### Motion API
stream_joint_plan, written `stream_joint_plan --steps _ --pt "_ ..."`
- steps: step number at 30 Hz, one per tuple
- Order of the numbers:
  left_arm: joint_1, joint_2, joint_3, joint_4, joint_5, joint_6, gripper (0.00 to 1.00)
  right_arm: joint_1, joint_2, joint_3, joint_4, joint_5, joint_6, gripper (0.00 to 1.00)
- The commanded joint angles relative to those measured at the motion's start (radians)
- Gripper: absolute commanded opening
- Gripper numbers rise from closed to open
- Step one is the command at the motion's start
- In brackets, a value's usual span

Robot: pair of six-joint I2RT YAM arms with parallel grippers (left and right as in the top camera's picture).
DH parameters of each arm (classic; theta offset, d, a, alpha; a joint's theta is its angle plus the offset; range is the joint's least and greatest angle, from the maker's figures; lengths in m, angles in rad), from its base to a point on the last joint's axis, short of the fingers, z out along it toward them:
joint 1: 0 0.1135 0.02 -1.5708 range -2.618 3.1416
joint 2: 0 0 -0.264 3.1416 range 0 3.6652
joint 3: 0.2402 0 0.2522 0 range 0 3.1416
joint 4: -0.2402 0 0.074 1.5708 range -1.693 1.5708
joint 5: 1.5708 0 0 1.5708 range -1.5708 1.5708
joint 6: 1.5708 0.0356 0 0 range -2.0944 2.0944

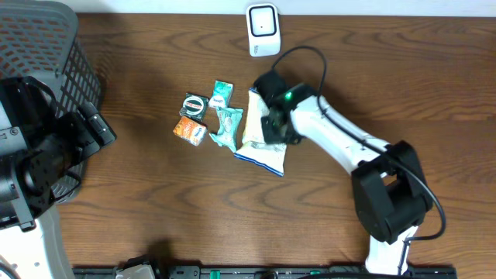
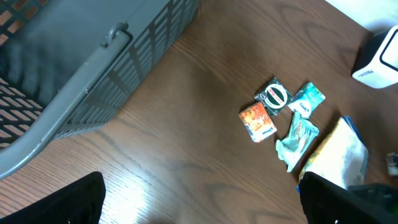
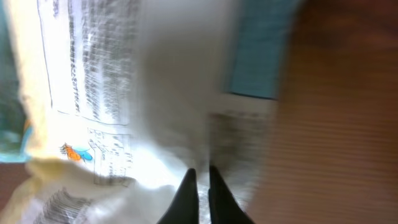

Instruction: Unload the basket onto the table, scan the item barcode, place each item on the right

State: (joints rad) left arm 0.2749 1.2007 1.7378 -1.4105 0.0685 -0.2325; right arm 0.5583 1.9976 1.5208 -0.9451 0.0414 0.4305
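Note:
A white snack bag with blue trim (image 1: 262, 152) lies on the brown table below the white barcode scanner (image 1: 263, 29). My right gripper (image 1: 273, 122) is down on the bag's upper part. In the right wrist view its black fingers (image 3: 202, 177) stand almost together, over the bag's (image 3: 124, 93) printed film, and the picture is blurred. My left gripper (image 2: 202, 205) hovers wide open over bare wood near the left edge, far from the bag (image 2: 339, 155). The scanner (image 2: 380, 59) shows at the top right of the left wrist view.
A grey mesh basket (image 1: 46, 46) stands at the far left. Left of the bag lie small packets: an orange one (image 1: 189, 130), a round black-and-white one (image 1: 194, 104) and two teal ones (image 1: 222, 94) (image 1: 227, 128).

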Motion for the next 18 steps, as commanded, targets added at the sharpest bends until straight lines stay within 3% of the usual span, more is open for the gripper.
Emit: stream_joint_plan --steps 1,8,18 --pt "0.005 0.0 -0.009 -0.002 -0.01 -0.002 0.98 -0.019 -0.064 0.085 -0.055 -0.019 -0.047 0.1" --pt "0.005 0.0 -0.009 -0.002 -0.01 -0.002 0.98 0.014 -0.067 0.055 -0.113 -0.101 -0.046 0.08" --pt "0.005 0.0 -0.009 -0.002 -0.01 -0.002 0.98 0.096 -0.067 -0.204 0.144 -0.1 0.022 0.08"
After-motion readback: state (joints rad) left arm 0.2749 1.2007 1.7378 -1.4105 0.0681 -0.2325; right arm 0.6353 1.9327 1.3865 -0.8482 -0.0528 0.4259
